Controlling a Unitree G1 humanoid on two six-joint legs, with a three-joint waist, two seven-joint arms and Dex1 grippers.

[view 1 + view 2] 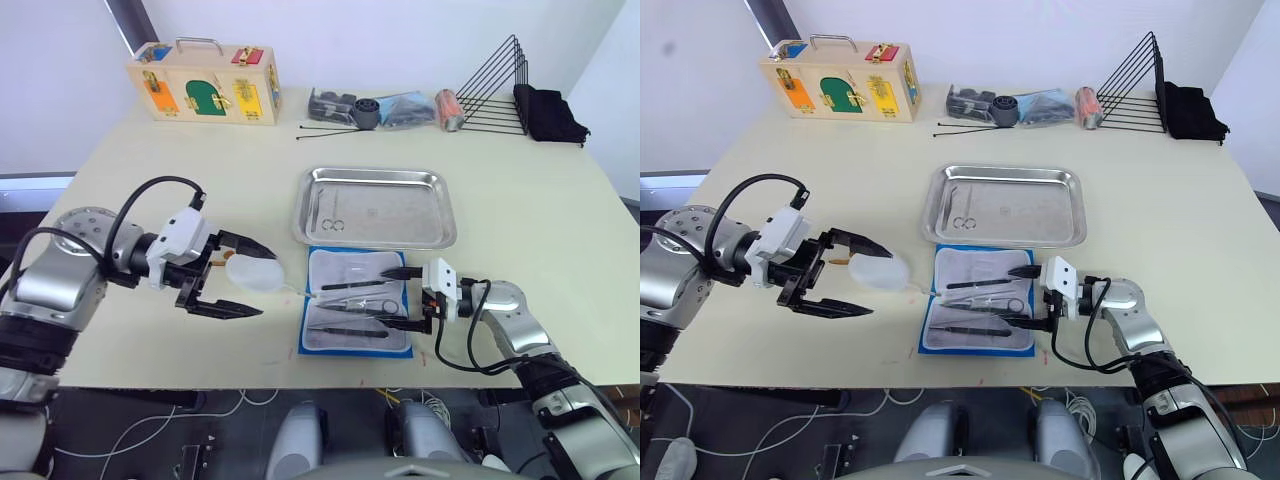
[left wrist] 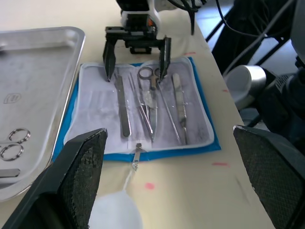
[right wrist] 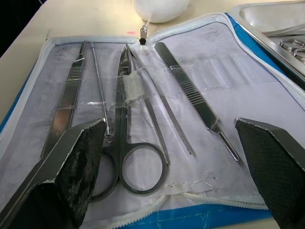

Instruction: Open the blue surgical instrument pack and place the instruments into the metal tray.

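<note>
Already unzipped and spread flat, the blue surgical instrument pack (image 1: 357,312) lies near the front edge of the cream table (image 1: 560,230), its clear whitish inner side up and edged in blue, just in front of the shallow shiny steel metal tray (image 1: 375,207). On that lining the thin silvery instruments (image 3: 131,124) rest side by side: ring-handled scissors in the middle, flat scalpel handles to either side, tweezers and a slim probe beside the scissors, several of them under clear retaining straps. One item with paired rings (image 2: 12,143) sits in the tray, so the transfer looks begun but far from finished. The right gripper (image 1: 405,297) hangs low at the pack's right end, its two black fingers spread wide and empty, straddling the scissor handles. The left gripper (image 1: 238,280) hovers off the pack's left side, likewise wide apart and holding nothing, with a white oval pad (image 1: 252,273) lying between its fingers on the table. The main risk, as I judge it, is the straps: a pull on the scissors could drag the whole light pack along or tip neighbouring tools off the lining. Thin flat metal may also slip from the fingertips, or two pieces may get pinched together.
</note>
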